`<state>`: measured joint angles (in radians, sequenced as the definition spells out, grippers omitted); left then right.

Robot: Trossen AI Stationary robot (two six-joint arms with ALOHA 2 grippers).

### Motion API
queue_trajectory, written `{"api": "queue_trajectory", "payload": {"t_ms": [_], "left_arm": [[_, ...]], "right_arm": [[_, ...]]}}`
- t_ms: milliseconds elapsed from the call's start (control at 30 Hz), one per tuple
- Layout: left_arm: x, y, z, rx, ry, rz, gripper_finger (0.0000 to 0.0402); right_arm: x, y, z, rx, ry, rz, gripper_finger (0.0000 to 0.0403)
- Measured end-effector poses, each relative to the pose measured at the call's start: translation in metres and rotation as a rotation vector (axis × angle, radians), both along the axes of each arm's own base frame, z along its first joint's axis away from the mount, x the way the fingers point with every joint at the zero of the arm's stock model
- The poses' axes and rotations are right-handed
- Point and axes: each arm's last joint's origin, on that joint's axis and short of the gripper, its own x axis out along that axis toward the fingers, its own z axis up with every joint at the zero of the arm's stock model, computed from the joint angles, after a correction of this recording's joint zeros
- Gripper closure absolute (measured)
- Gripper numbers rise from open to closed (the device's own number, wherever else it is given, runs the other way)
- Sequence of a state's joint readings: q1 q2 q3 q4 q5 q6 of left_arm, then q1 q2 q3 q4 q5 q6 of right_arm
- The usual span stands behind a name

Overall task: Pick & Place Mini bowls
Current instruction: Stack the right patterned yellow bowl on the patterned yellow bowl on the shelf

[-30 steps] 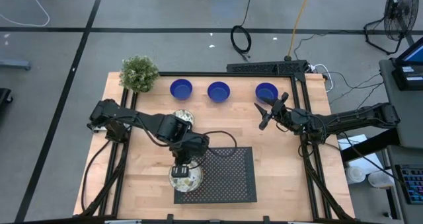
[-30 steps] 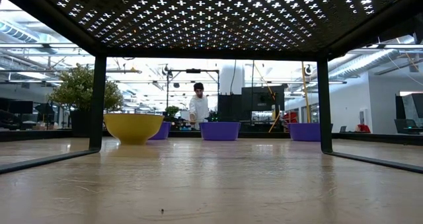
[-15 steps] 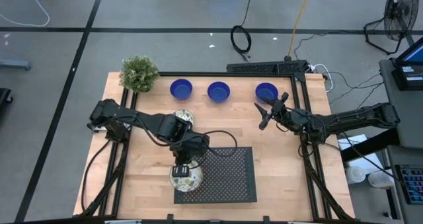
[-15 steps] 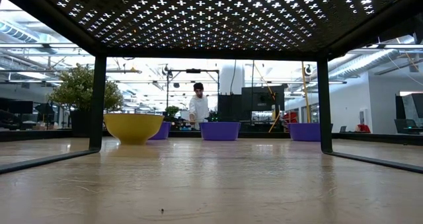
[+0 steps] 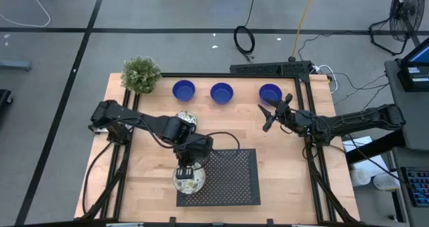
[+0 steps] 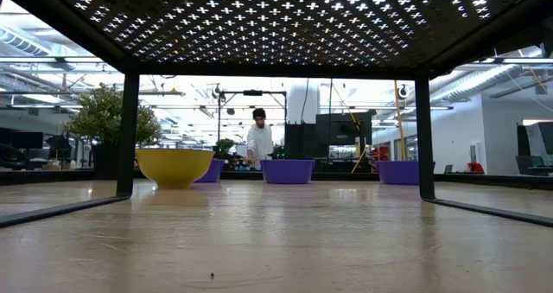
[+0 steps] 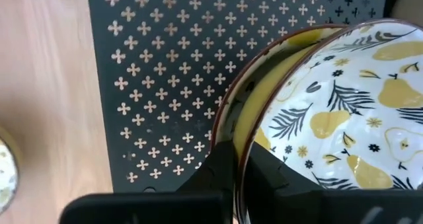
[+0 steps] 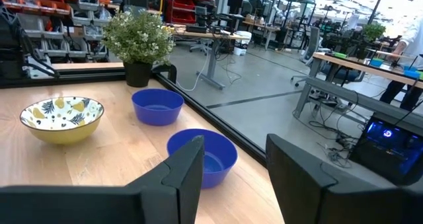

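From the overhead cam I've got the left gripper [image 5: 187, 171] parked over the near-left corner of the black perforated platform [image 5: 231, 180], jaws pinched down on the rim of a patterned bowl [image 5: 188, 181] tilted inside another one that sits on that corner. The top-down shot only gives me a pale disc with speckles. The left wrist cam is where it gets clear: one dark finger [image 7: 221, 168] is outside the wall and the other inside, rim clamped between them, and I can see that patterned bowl [image 7: 330, 118] has a yellow outside and a white inside with yellow pears and dark leaves (nice detail the overhead totally misses).

A third patterned one [image 5: 186, 119] sits on the wooden table [image 5: 281, 167] behind the left arm, partly hidden by it. The low cam shows it as a plain yellow bowl [image 6: 174, 167] beyond the platform's leg, and the right wrist cam catches its printed inside [image 8: 61, 118].

The three blue bowls line up along the far edge: left [image 5: 184, 90], middle [image 5: 222, 92], right [image 5: 270, 92], with the potted plant [image 5: 141, 74] at the far-left corner. The low cam sees them as purple-ish shapes behind, plus a person [image 6: 259, 140] standing way back in the room.

The right gripper [image 5: 271, 116] hovers just near the right blue bowl, jaws apart with nothing between them. Its own cam looks past the fingers at two blue bowls [image 8: 202, 156].
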<state>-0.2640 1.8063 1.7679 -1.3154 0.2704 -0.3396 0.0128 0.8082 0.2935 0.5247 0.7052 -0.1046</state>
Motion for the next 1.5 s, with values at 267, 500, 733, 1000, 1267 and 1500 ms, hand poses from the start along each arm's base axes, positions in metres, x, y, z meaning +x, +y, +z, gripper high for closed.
{"api": "queue_trajectory", "payload": {"t_ms": [267,500,733,1000,1267,1500], "left_arm": [[0.0018,0.0026,-0.0022,-0.003,-0.002,0.025,0.0346],[0.0035,0.0018,-0.0015,-0.013,-0.013,0.058,0.0341],[0.0035,0.0018,-0.0015,-0.015,-0.01,0.067,0.034],[0.0034,0.0011,-0.0013,-0.041,0.001,0.073,0.0339],[0.003,0.0005,-0.001,-0.056,0.009,0.084,0.0339],[0.0021,0.0005,0.0015,-0.064,-0.001,0.083,0.0339]], "right_arm": [[0.0,0.0,0.0,0.0,0.0,0.0,0.025],[0.0,0.0,0.0,0.0,0.0,0.0,0.025],[0.0,0.0,0.0,0.0,0.0,0.0,0.025],[0.0,0.0,-0.0004,0.0,0.005,0.0,0.025],[0.0,0.0,-0.0004,0.0,0.005,0.0,0.025],[0.0,0.0001,-0.0004,0.0,0.004,0.001,0.025]]}}
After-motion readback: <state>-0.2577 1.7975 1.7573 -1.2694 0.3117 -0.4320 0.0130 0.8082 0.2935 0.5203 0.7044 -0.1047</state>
